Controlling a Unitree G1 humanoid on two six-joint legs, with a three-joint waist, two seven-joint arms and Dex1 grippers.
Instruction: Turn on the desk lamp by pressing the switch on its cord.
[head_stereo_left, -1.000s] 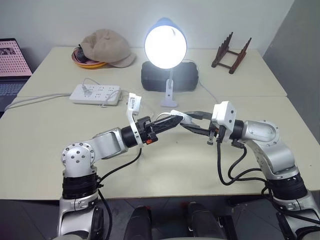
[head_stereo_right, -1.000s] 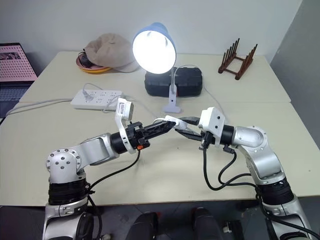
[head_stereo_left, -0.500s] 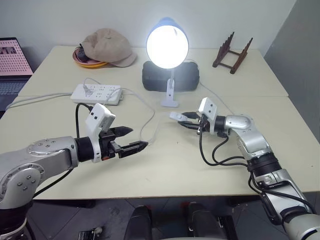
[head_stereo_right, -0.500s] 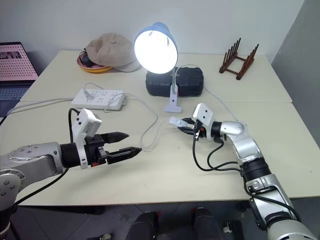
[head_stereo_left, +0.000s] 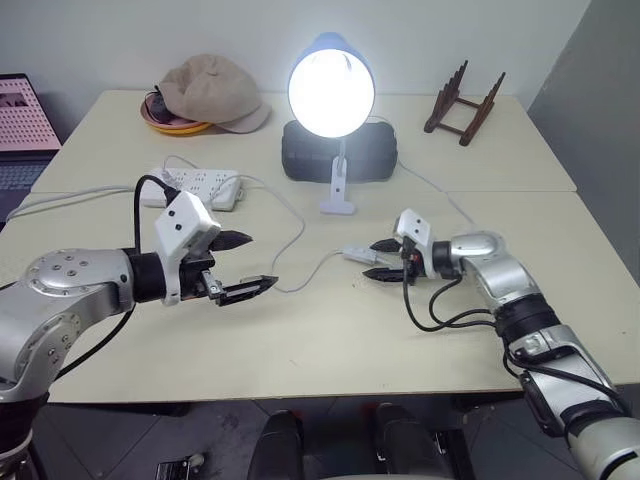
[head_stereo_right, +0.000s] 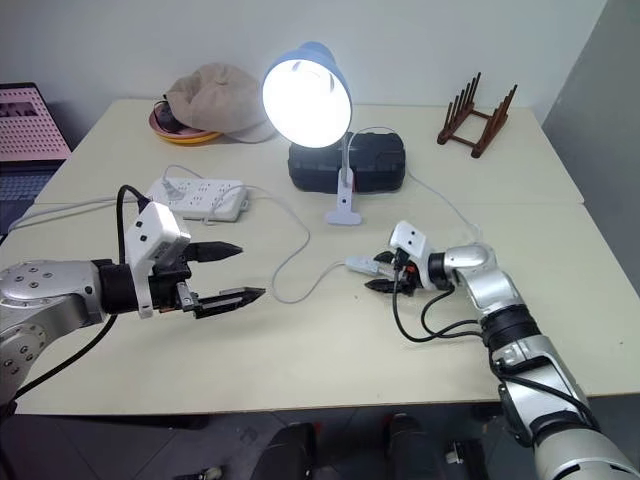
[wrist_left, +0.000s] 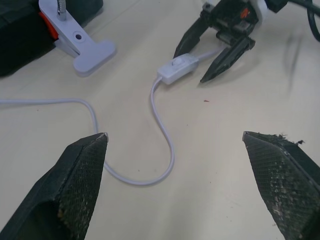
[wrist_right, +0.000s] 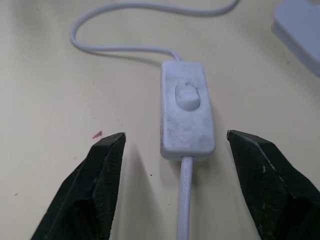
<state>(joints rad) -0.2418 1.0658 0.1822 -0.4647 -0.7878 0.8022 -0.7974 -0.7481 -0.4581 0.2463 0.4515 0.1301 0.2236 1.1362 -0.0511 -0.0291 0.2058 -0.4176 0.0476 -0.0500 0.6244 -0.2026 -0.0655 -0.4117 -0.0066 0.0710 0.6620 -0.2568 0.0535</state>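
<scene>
Head views first: the lamp (head_stereo_left: 331, 90) is lit, same as a second ago, so the job looks basically done. What changed is the arms. A second back both grippers met mid-table with the switch pinched between them; now the left gripper (head_stereo_left: 243, 266) has swung off to its own side, fingers spread wide, holding nothing. The right gripper (head_stereo_left: 383, 259) has dropped to the table and let go, fingers apart on either side of the switch (head_stereo_left: 358, 256), which lies flat on the table (head_stereo_left: 300, 340) in front of the lamp base.

Left wrist: switch (wrist_left: 176, 68) down on the table, cord (wrist_left: 162, 125) looping away, right gripper straddling one end of it.

Right wrist: switch (wrist_right: 186, 115) sits free between the open fingers (wrist_right: 102, 175), neither touching it, rocker facing up
</scene>
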